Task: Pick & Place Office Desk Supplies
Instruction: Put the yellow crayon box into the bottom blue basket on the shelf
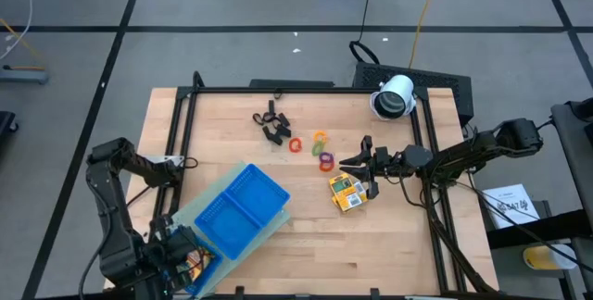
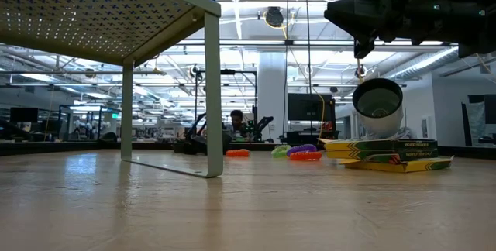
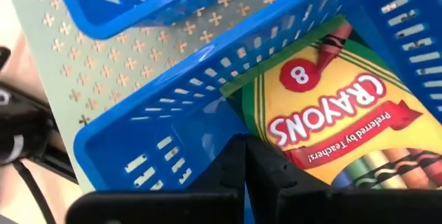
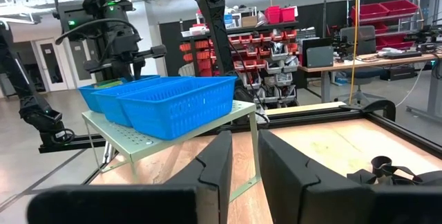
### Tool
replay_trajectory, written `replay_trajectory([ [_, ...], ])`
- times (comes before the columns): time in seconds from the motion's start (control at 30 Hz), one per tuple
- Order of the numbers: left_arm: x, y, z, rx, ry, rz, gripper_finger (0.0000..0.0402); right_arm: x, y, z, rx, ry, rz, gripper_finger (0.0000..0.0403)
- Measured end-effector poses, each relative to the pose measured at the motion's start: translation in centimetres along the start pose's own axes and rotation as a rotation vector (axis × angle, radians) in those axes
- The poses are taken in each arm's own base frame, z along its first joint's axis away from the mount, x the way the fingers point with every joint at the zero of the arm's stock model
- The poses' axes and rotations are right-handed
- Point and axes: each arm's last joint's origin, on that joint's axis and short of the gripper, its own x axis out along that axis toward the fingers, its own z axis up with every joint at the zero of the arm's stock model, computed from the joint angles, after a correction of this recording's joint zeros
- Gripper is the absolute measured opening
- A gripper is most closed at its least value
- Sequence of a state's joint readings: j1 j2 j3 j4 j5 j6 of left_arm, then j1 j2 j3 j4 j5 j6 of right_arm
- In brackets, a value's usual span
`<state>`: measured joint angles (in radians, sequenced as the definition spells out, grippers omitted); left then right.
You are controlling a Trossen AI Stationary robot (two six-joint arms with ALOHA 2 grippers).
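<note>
Lowering squarely onto the two yellow crayon packs [image 1: 346, 192] looks the way to do this step well: the right gripper [image 1: 363, 166], fingers a narrow gap apart and empty, hovers well above their far-right edge, with the rings [image 1: 320, 149] and black clips [image 1: 272, 122] farther left. At the near left, the left gripper [image 3: 245, 158] sits closed over the end blue tray, where another crayon pack [image 3: 331, 113] already lies just beyond its fingertips.

The desk [image 1: 306, 235] carried three blue trays [image 1: 239, 209], one white cylinder [image 1: 394, 97], two crayon packs [image 1: 346, 193], several black clips [image 1: 271, 122] and several coloured rings [image 1: 320, 149]; one tray held a third pack [image 3: 331, 113].
</note>
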<state>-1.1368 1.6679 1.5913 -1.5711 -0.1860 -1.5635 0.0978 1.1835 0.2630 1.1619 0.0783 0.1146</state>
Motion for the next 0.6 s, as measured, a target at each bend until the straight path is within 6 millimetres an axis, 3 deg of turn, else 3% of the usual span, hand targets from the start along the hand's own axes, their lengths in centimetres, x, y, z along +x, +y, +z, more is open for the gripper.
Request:
replay_trajectory([
  [0.6, 0.2, 0.1, 1.7, 0.146, -0.167, 0.027, 0.0004, 0.0, 0.0, 0.0, 0.0, 0.0, 0.0, 0.0059],
])
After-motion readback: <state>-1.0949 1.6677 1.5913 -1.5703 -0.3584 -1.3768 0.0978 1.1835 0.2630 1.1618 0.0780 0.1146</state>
